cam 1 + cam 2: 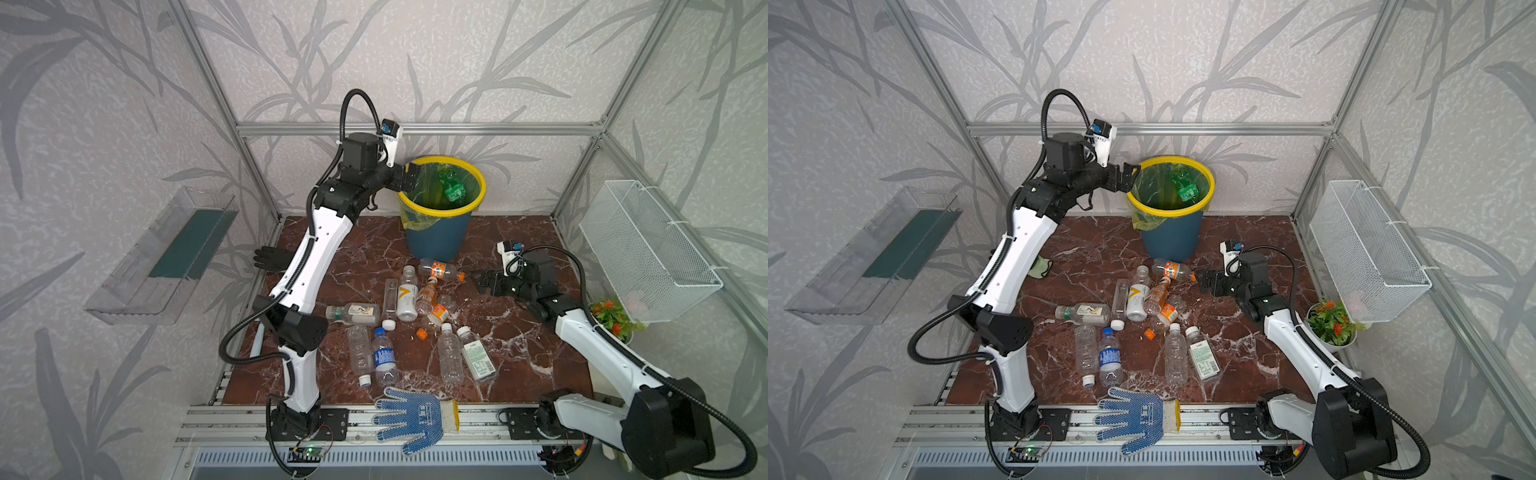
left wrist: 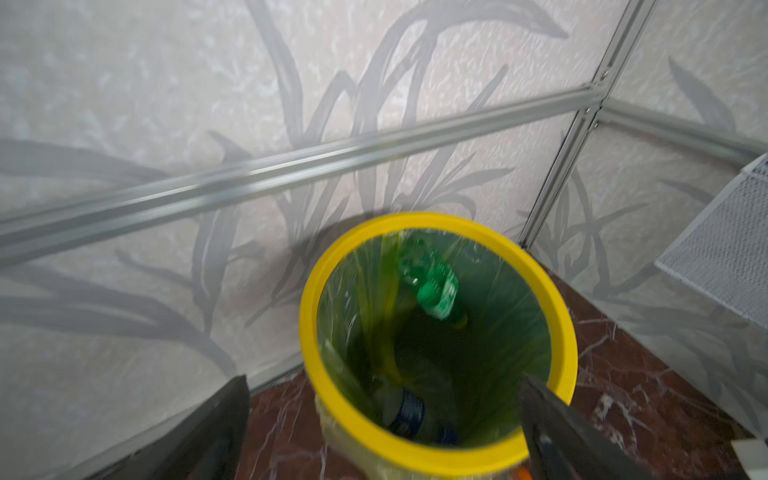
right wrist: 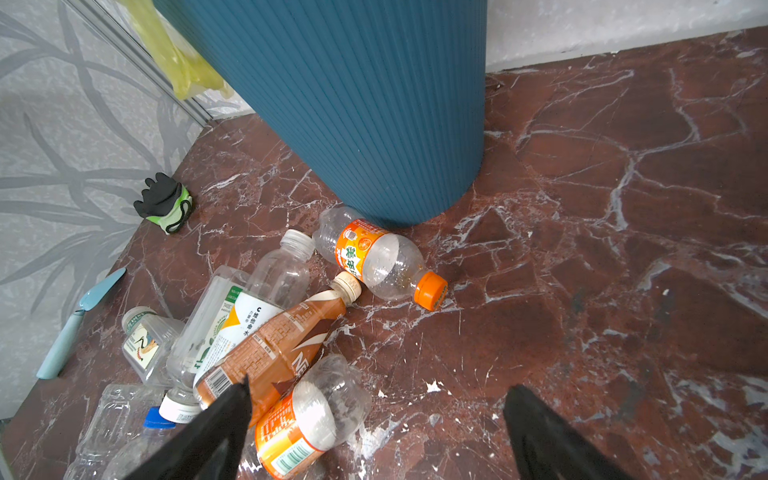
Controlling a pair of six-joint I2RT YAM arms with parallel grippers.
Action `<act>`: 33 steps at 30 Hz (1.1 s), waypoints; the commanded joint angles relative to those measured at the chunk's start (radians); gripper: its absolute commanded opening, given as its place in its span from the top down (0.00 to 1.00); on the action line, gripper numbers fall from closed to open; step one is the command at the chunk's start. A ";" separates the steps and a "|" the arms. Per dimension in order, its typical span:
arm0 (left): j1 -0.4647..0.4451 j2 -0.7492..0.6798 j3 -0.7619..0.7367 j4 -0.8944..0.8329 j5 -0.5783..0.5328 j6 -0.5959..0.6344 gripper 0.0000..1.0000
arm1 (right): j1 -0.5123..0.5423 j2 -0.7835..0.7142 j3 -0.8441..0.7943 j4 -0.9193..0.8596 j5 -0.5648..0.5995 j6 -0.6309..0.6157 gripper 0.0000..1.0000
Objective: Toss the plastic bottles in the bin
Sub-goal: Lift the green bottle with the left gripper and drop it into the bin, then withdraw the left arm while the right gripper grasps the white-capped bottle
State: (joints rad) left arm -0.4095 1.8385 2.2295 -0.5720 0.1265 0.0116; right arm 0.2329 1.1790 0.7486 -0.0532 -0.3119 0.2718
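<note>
**Green bottle inside the bin, both pincers released**

In both top views the left arm stands tall and reaches toward the far side. Its elbow is raised and its forearm runs level to the left edge of the bin [image 1: 436,237] [image 1: 1169,241]. The left gripper [image 1: 409,174] [image 1: 1127,176] is at the yellow rim. The left wrist view shows what the top views cannot: the jaws of the left gripper [image 2: 384,380] are spread wide with nothing between them, and they look straight down the green liner. A green bottle [image 2: 436,291] [image 1: 453,187] lies high against the far inner wall. Deeper down a blurred shape with a blue label [image 2: 409,413] seems to be another bottle.

The right arm lies low, stretched from the near right corner toward the middle. Its right gripper [image 1: 478,278] [image 1: 1202,280] hovers just right of the pile of bottles [image 1: 415,307] on the marble table [image 1: 519,332]. The right wrist view shows the right gripper [image 3: 380,386] open and empty. It also shows detail lost from above. An orange-capped bottle [image 3: 378,259] lies at the foot of the bin's ribbed wall [image 3: 353,104]. A brown-labelled bottle [image 3: 282,345] lies across a white-labelled one. A black glove [image 3: 164,203] lies at the far left.
</note>
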 commanded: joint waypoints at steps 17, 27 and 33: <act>0.213 -0.695 -1.132 0.345 -0.276 -0.019 0.01 | 0.133 0.051 0.125 -0.444 0.105 -0.136 0.08; 0.213 -0.656 -1.166 0.329 -0.165 -0.081 0.04 | 0.275 -0.081 0.074 -0.756 0.172 -0.019 0.06; 0.213 -0.648 -1.167 0.331 -0.143 -0.097 0.04 | 0.402 -0.124 0.023 -0.772 0.259 0.149 0.01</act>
State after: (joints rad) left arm -0.2005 1.1851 1.0454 -0.2527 -0.0422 -0.0612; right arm 0.6064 1.0565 0.7864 -0.7712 -0.1089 0.3130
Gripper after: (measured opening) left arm 0.960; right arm 0.990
